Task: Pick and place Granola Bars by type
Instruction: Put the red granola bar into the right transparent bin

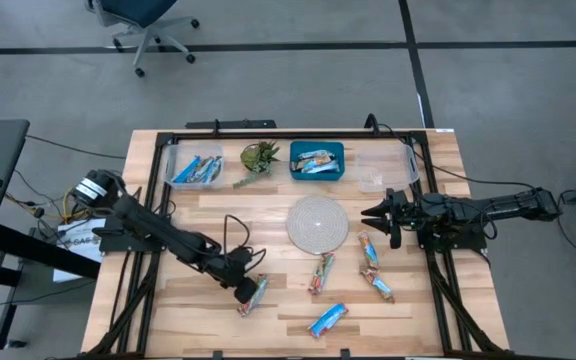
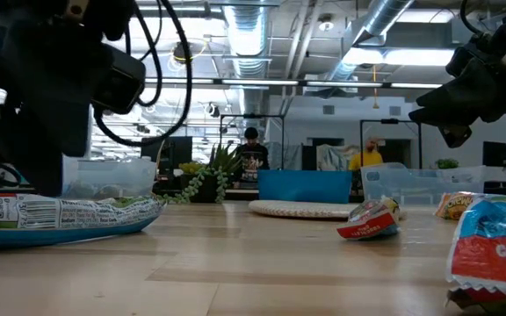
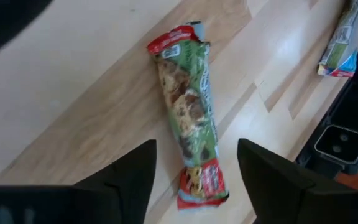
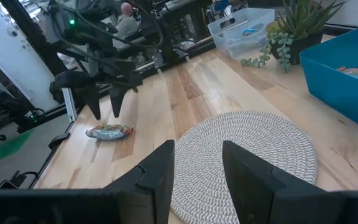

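A green-and-red wrapped granola bar lies flat on the table near its near-left part. My left gripper is open and hovers just above it, one finger on either side and not touching; the right wrist view shows the left gripper above the bar. My right gripper is open, in the air beside the right edge of the round woven mat. Several more bars lie on the near right: an orange one, two more, and a blue one.
Along the far edge stand a clear bin with blue bars, a green plant, a blue bin with bars, and a clear bin. Bare wood lies between the mat and my left gripper. People stand in the room behind.
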